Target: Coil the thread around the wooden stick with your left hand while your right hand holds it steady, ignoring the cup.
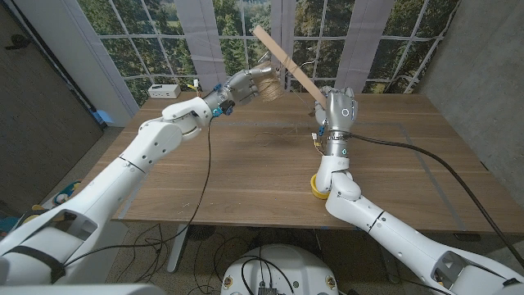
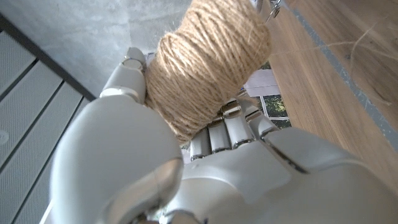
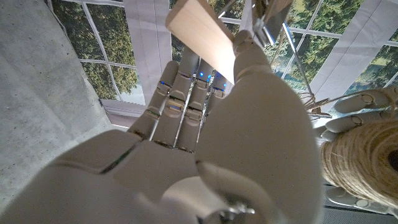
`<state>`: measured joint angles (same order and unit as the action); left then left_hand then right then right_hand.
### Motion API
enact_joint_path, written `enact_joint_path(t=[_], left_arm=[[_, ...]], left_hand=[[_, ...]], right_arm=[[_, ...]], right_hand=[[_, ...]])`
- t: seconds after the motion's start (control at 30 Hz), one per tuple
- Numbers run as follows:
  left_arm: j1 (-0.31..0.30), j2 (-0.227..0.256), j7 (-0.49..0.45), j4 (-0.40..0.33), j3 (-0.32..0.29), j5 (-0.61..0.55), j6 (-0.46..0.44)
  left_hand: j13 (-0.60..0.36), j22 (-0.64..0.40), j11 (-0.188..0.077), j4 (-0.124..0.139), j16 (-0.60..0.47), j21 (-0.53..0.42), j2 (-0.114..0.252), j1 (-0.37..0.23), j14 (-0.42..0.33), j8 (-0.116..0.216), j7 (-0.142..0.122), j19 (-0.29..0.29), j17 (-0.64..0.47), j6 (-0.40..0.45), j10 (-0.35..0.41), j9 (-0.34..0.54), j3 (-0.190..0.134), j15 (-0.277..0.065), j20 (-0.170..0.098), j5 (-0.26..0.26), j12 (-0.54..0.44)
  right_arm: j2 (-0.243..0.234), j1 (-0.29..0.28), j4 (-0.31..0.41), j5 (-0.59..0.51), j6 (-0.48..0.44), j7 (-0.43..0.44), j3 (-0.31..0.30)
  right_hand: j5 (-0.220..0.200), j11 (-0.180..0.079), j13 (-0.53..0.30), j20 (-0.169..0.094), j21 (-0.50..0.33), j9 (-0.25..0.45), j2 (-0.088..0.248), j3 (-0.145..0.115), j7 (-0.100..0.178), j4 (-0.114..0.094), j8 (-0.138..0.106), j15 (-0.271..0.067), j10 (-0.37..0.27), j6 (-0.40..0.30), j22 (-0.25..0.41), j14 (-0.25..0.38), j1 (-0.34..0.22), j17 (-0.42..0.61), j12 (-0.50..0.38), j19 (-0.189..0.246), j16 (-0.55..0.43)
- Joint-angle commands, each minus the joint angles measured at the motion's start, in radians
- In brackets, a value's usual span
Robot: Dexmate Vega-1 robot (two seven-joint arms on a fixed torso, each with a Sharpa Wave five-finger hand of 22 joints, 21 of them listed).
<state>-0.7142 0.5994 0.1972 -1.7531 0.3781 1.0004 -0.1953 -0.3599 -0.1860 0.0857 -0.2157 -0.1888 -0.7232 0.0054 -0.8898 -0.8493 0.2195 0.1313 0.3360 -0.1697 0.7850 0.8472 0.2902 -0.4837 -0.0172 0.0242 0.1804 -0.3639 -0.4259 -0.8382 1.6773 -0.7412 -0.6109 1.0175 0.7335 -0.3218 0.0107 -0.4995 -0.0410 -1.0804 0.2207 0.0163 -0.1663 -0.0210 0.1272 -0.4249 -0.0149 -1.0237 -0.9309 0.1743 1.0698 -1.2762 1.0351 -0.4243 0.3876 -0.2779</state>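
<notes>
My right hand [image 1: 338, 111] grips a flat wooden stick [image 1: 284, 60] that slants up and to the left above the table's far middle; the stick's end [image 3: 199, 34] shows past the hand's fingers [image 3: 180, 99] in the right wrist view. My left hand [image 1: 246, 84] holds a spool of tan jute thread [image 1: 269, 83] just left of the stick, raised above the table. The spool [image 2: 208, 59] sits between my left hand's fingers [image 2: 227, 130] and thumb. The spool [image 3: 364, 158] also appears beside the right hand. A thin strand of thread [image 1: 315, 135] hangs near the right wrist.
A yellow cup [image 1: 318, 188] stands on the wooden table [image 1: 246, 172] near the front edge, partly hidden behind my right forearm. A white box [image 1: 164, 90] sits at the far left corner. Windows line the back wall. Cables hang from both arms.
</notes>
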Motion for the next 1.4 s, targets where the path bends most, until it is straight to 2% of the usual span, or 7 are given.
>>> enact_joint_path(t=[0.03,0.43,0.7,0.77,0.93,1.13,1.4], left_arm=[[-0.106,-0.149,-0.113,0.068,-0.041,0.082,0.144],[-0.157,-0.234,-0.305,0.06,-0.063,0.138,0.161],[-0.173,-0.276,-0.453,0.059,-0.074,0.077,0.232],[-0.161,-0.255,-0.46,0.064,-0.071,0.046,0.229],[-0.151,-0.285,-0.546,0.078,-0.072,-0.025,0.284],[-0.121,-0.254,-0.677,0.071,-0.04,-0.156,0.241],[-0.061,-0.208,-0.694,0.118,0.022,-0.335,0.214]], left_hand=[[-0.001,-0.002,-0.233,0.066,-0.006,-0.005,0.144,-0.087,-0.058,0.002,-0.073,0.006,-0.005,0.241,0.352,0.004,-0.063,-0.181,-0.008,0.001,0.002],[0.0,-0.002,-0.24,0.068,-0.006,-0.01,0.145,-0.084,-0.061,0.001,-0.084,0.016,-0.005,0.245,0.356,0.001,-0.062,-0.188,-0.027,0.001,0.003],[0.002,-0.002,-0.246,0.068,-0.005,-0.013,0.145,-0.084,-0.06,0.0,-0.088,0.019,-0.005,0.245,0.352,-0.001,-0.062,-0.192,-0.031,0.002,0.007],[0.003,-0.002,-0.244,0.068,-0.005,-0.013,0.146,-0.084,-0.059,-0.001,-0.088,0.02,-0.005,0.245,0.351,-0.001,-0.062,-0.192,-0.031,0.002,0.008],[0.004,-0.002,-0.244,0.069,-0.002,-0.015,0.146,-0.083,-0.056,-0.002,-0.089,0.022,-0.004,0.243,0.348,-0.002,-0.062,-0.192,-0.033,0.003,0.011],[0.007,-0.002,-0.244,0.07,0.0,-0.016,0.146,-0.082,-0.05,-0.004,-0.09,0.024,-0.004,0.239,0.345,-0.004,-0.063,-0.193,-0.035,0.003,0.015],[0.011,-0.002,-0.244,0.069,0.001,-0.018,0.146,-0.081,-0.048,-0.005,-0.086,0.025,-0.004,0.24,0.345,-0.005,-0.063,-0.193,-0.036,0.003,0.018]], right_arm=[[0.009,-0.005,-0.008,0.043,0.028,0.027,-0.024],[-0.001,-0.007,-0.009,0.06,0.04,0.04,-0.036],[-0.013,-0.007,-0.01,0.058,0.048,0.048,-0.038],[-0.019,-0.008,-0.007,0.055,0.051,0.045,-0.038],[-0.05,-0.006,0.01,0.034,0.055,0.015,-0.025],[-0.072,-0.009,0.032,0.028,0.059,-0.022,-0.026],[-0.122,-0.002,0.111,0.027,0.039,-0.177,-0.023]], right_hand=[[-0.007,-0.069,-0.001,-0.135,-0.01,0.058,0.117,-0.001,0.103,-0.003,-0.002,-0.214,-0.08,-0.117,0.002,0.184,-0.107,0.006,-0.003,-0.003,-0.006],[-0.008,-0.07,-0.004,-0.136,-0.01,0.06,0.118,-0.001,0.103,-0.003,0.0,-0.214,-0.077,-0.115,0.002,0.184,-0.107,0.007,0.0,-0.004,-0.004],[-0.008,-0.07,-0.005,-0.136,-0.011,0.062,0.118,0.0,0.102,-0.003,0.0,-0.213,-0.078,-0.116,0.002,0.184,-0.108,0.008,0.002,-0.005,-0.003],[-0.008,-0.069,-0.005,-0.136,-0.011,0.061,0.118,0.0,0.103,-0.003,0.001,-0.214,-0.079,-0.116,0.002,0.184,-0.108,0.008,0.003,-0.005,-0.003],[-0.008,-0.072,-0.007,-0.137,-0.011,0.061,0.118,0.0,0.105,-0.004,0.002,-0.213,-0.079,-0.116,0.002,0.185,-0.108,0.01,0.003,-0.006,-0.003],[-0.008,-0.071,-0.008,-0.139,-0.01,0.063,0.118,0.001,0.104,-0.004,0.002,-0.214,-0.079,-0.117,0.002,0.183,-0.108,0.008,0.004,-0.007,0.0],[-0.008,-0.073,-0.009,-0.139,-0.01,0.061,0.118,0.001,0.104,-0.003,0.005,-0.214,-0.08,-0.117,0.002,0.184,-0.109,0.01,0.006,-0.008,-0.001]])
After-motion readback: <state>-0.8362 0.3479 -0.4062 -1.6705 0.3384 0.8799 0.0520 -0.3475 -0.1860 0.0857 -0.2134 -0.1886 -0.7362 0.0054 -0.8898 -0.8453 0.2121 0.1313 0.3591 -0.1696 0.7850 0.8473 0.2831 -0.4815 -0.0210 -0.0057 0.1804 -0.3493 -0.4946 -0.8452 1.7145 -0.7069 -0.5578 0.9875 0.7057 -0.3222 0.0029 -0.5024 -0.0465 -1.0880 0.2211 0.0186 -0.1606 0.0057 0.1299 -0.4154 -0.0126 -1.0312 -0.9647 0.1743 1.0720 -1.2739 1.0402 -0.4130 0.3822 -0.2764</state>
